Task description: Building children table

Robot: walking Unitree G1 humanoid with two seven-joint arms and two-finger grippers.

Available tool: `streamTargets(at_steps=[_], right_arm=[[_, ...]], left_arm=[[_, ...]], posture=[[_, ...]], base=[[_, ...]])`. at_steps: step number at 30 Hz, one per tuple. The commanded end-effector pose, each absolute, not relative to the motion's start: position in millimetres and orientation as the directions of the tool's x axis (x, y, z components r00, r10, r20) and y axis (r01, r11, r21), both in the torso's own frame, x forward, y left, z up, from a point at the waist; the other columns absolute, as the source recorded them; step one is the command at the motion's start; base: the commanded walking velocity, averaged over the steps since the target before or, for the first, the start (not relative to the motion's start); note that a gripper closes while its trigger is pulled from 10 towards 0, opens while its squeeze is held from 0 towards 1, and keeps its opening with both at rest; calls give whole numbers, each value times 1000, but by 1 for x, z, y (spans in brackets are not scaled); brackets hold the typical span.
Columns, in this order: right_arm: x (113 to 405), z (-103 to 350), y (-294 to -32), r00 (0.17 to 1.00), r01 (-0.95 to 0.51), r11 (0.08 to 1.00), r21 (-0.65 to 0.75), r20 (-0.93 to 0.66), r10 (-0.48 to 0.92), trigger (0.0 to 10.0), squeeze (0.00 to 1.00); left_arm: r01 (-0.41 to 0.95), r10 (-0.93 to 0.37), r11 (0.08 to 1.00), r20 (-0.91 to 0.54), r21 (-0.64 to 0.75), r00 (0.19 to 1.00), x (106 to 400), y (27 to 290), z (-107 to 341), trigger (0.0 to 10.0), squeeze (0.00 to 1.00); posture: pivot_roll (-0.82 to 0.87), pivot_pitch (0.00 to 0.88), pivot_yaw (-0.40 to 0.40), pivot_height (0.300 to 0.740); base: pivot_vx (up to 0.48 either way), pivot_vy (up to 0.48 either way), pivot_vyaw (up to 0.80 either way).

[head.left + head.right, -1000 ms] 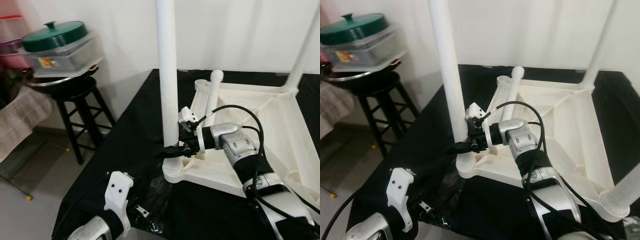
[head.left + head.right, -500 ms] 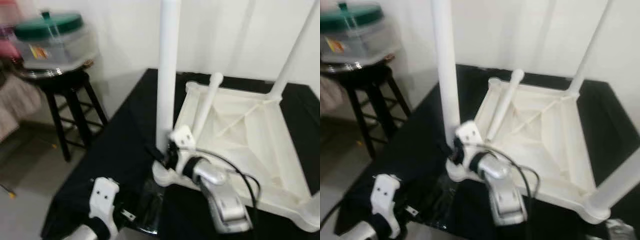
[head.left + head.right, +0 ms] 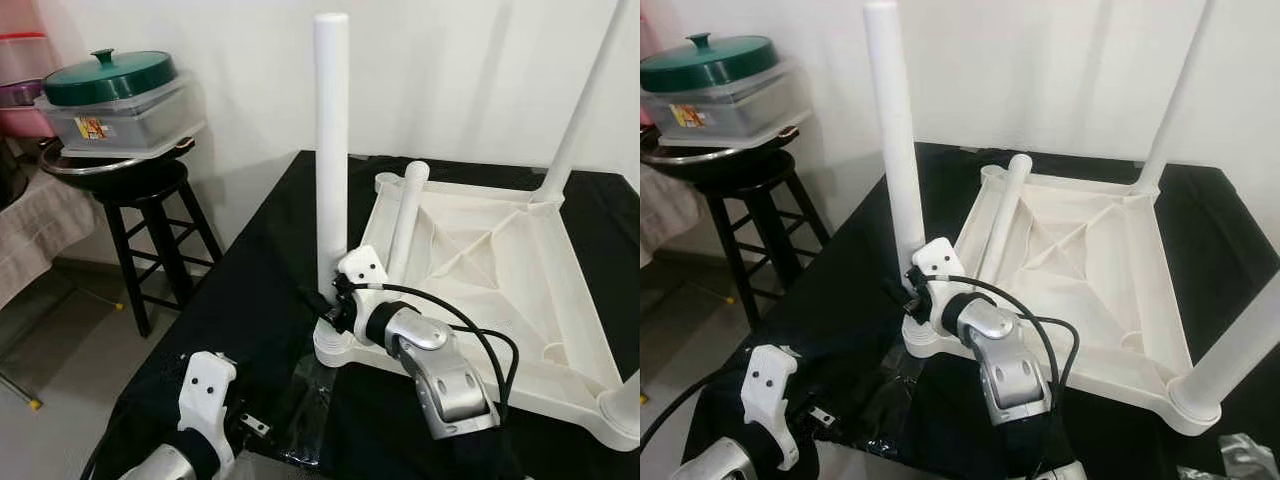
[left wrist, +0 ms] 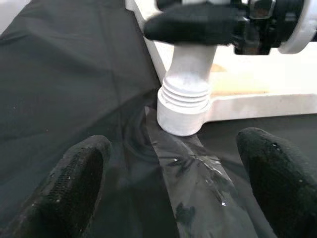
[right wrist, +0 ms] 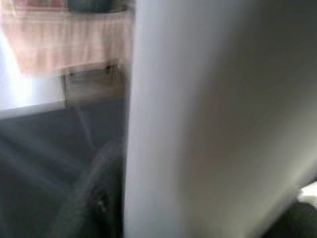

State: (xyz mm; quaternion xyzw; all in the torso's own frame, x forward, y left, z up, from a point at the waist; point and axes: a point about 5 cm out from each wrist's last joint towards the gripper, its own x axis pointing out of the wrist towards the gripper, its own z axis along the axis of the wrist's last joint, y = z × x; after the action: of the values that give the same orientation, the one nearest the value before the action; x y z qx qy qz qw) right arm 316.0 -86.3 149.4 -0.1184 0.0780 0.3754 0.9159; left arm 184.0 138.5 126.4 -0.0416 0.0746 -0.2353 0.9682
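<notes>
Tabletop [image 3: 480, 250] of white plastic lies upside down on a black cloth [image 3: 250, 280] in the left eye view, with one white leg [image 3: 332, 150] standing upright in the corner socket at its eight o'clock; two more legs rise at the corners toward one and four o'clock, and a fourth leg [image 3: 405, 225] lies loose, slanted across the underside. At ten o'clock of the table stands a black stool [image 3: 140, 200] bearing a lidded container [image 3: 115, 95]. The right gripper [image 3: 328, 305] reaches in from the five o'clock side and is clamped on the base of the upright leg just above its socket. The right eye view shows the same grip, with a sheet of clear plastic wrap [image 3: 890, 385] lying on the cloth at six o'clock of the socket. In the left wrist view the left gripper [image 4: 173, 163] hangs with its fingers spread wide and empty, near the threaded collar [image 4: 184, 101] of that leg, touching nothing. The right wrist view is blurred, the white leg pressed close before the lens. Judging by this, three legs appear seated, though whether the held one is fully screwed down I cannot tell; the loose leg has yet to go into its corner, and the table must then be turned upright.
</notes>
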Motion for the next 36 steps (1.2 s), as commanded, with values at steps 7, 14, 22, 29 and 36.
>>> streamTargets(at_steps=[7, 14, 22, 29, 36], right_arm=[[329, 157, -98, 483, -875, 472, -104, -236, 843, 10000, 1000], [342, 181, -101, 287, -957, 266, -119, -226, 931, 10000, 0], [356, 183, -94, 241, -968, 213, -130, -269, 933, 0, 0], [356, 173, -96, 349, -937, 331, -110, -256, 902, 0, 0], [321, 121, -83, 814, -553, 833, -30, -232, 532, 0, 0]], left_arm=[[432, -444, 895, -127, -113, 887, 187, 142, 126, 10000, 0], [421, -434, 899, -119, -117, 893, 188, 144, 127, 10000, 0], [422, -433, 900, -114, -105, 894, 192, 145, 128, 10000, 0], [453, -457, 887, -36, -93, 889, 200, 149, 152, 10000, 0], [508, -506, 857, 48, -79, 861, 205, 147, 177, 10000, 0]], posture=[[69, 41, 9, 740], [79, 42, 6, 740], [101, 30, 3, 740], [95, 11, -3, 740], [64, 12, 2, 740]], base=[[0, 0, 0], [0, 0, 0], [0, 0, 0], [0, 0, 0], [0, 0, 0]])
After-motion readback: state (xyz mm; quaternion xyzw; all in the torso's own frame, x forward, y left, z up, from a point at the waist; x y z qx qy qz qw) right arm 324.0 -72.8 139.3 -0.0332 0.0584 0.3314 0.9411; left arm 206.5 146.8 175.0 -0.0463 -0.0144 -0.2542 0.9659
